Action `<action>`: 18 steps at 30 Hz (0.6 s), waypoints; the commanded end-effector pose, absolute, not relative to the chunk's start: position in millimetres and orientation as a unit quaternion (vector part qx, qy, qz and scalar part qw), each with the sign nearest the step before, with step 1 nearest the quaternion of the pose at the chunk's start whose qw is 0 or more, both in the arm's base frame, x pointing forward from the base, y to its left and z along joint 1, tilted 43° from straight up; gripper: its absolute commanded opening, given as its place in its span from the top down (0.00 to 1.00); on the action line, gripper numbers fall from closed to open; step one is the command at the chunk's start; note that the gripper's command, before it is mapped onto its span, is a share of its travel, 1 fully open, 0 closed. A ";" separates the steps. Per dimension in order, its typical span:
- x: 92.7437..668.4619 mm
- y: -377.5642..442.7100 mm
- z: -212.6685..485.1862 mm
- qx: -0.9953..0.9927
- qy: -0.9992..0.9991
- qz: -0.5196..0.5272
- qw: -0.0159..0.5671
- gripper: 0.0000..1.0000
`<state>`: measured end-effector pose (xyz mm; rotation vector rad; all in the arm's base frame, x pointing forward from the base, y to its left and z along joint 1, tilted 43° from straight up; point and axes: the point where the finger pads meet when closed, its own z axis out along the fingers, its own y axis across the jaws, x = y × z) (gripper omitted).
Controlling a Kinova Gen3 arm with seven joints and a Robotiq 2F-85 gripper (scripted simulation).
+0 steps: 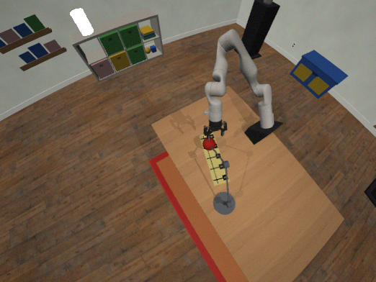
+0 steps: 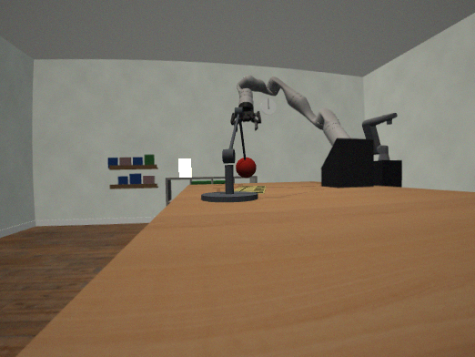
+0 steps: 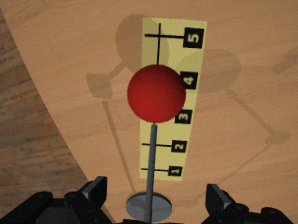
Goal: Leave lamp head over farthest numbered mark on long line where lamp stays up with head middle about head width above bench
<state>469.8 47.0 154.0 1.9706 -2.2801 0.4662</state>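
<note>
Red lamp head (image 3: 156, 94) hangs free over the yellow ruled strip (image 3: 189, 63), roughly between marks 3 and 4, in from the tabletop's rug-side edge, nearer the far end. The gripper (image 2: 246, 119) hovers above it, fingers spread wide, holding nothing. Stretched toward 5, I'd expect the worn joint to sag.
</note>
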 end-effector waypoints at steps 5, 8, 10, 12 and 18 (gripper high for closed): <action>472.7 52.3 153.7 0.641 -0.747 0.169 0.056 0.00; 474.3 55.0 153.2 0.637 -0.747 0.179 0.063 0.00; 475.3 56.8 152.8 0.635 -0.747 0.185 0.067 0.00; 476.4 58.6 152.4 0.633 -0.747 0.191 0.072 0.00; 478.3 60.0 149.6 0.629 -0.747 0.201 0.078 0.00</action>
